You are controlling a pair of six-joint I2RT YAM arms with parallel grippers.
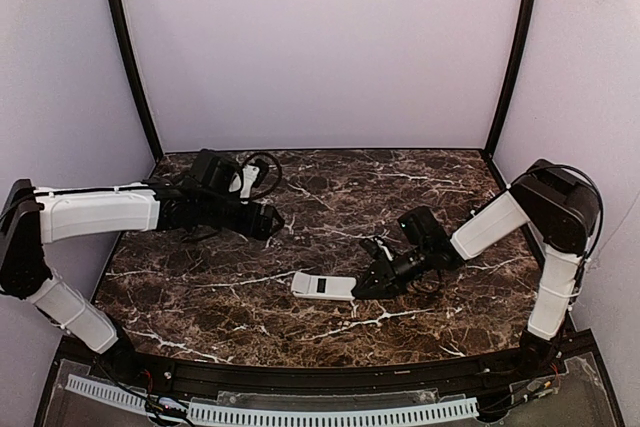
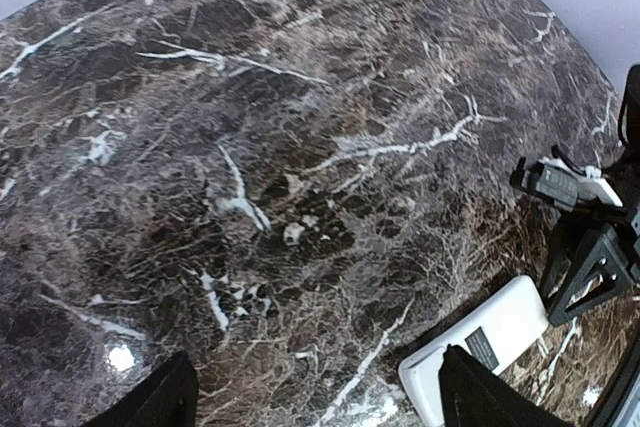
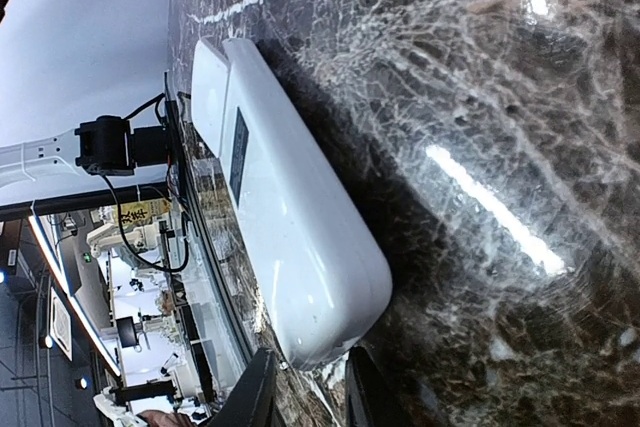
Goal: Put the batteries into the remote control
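Dark marble table [image 1: 250,317], pale walls [image 1: 320,47], black corner posts [image 1: 132,57]

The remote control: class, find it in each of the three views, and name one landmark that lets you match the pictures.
Top external: the remote control lies flat, just below centre.
Left wrist: bottom right corner, partly cut off.
Right wrist: a long diagonal from upper left to bottom centre.
Shared landmark: the dark label on its white back.
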